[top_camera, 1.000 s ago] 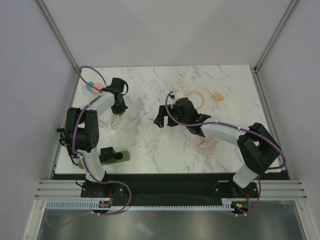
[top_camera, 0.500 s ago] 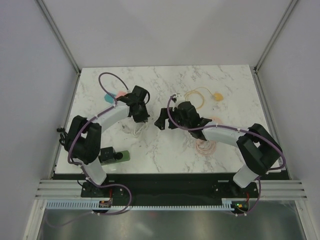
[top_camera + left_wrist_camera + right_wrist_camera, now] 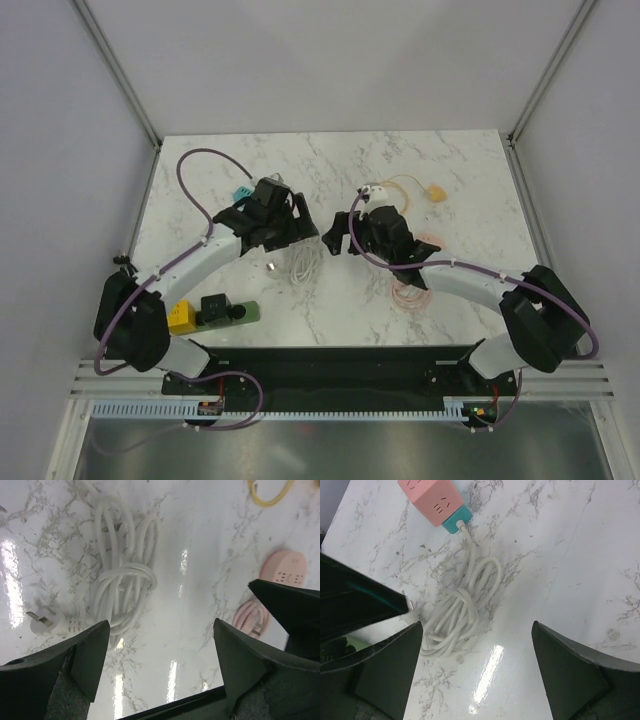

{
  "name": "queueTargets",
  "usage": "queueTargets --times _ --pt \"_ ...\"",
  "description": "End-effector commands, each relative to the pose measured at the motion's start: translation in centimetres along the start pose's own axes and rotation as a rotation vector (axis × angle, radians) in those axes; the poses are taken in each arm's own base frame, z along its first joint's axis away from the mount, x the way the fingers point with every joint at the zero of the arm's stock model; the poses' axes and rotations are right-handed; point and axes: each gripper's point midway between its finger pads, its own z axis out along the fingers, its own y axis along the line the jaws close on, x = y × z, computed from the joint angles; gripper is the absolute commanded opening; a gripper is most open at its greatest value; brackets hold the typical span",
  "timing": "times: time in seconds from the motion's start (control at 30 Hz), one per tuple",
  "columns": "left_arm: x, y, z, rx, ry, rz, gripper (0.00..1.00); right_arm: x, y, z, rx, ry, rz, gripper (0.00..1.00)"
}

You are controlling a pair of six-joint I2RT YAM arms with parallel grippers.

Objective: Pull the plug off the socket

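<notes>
Resting plug (image 3: pixel 42 622): white, flat on the bench (image 3: pixel 200 540), prongs bare, left of the bench's middle.
Cord (image 3: pixel 122 587): white coil just beside the plug, running to the socket cube's teal end.
Socket cube (image 3: pixel 437 502): pink and teal, toward the far-left corner.
Left hand (image 3: pixel 160 630): fingers spread wide, over the coil, empty.
Right hand (image 3: pixel 476 630): fingers spread wide, beside the coil, empty.
Pink power strip (image 3: pixel 285 570): nearer the right edge.

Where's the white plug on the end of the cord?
In the left wrist view, the white plug lies flat on the marble table at the lower left. It is not in any socket and sits right beside the bundled white cord.
</notes>
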Motion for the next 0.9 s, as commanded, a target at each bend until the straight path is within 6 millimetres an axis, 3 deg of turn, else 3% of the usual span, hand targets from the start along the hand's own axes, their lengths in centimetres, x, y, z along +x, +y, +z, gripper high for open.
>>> queueTargets --times 0.0,0.17,0.3,0.5,0.67,0.87 --pt "-3.0 -0.1 -3.3 0.028 -0.130 0.032 0.91 -1.3 0.7 0.7 -0.017 -0.017 -0.024 0.98" --pt "-6.4 0.6 -5.0 0.054 -0.180 0.180 0.95 0.9 2.4 2.7 -0.106 0.094 -0.039 0.98" --pt "-8.8 1.1 -4.1 0.102 -0.123 0.337 0.97 2.3 2.7 3.5 -0.114 0.142 -0.074 0.98" --pt "-12.9 3.5 -1.8 -0.055 -0.135 0.518 0.99 3.1 2.8 4.1 -0.116 0.169 -0.108 0.98" --pt "-12.8 6.0 1.8 -0.164 -0.068 0.574 0.98 3.1 2.7 4.1 -0.110 0.164 -0.115 0.98" --pt "-13.0 8.9 4.1 -0.292 -0.066 0.594 0.98 3.4 3.0 4.3 -0.131 0.174 -0.114 0.98"
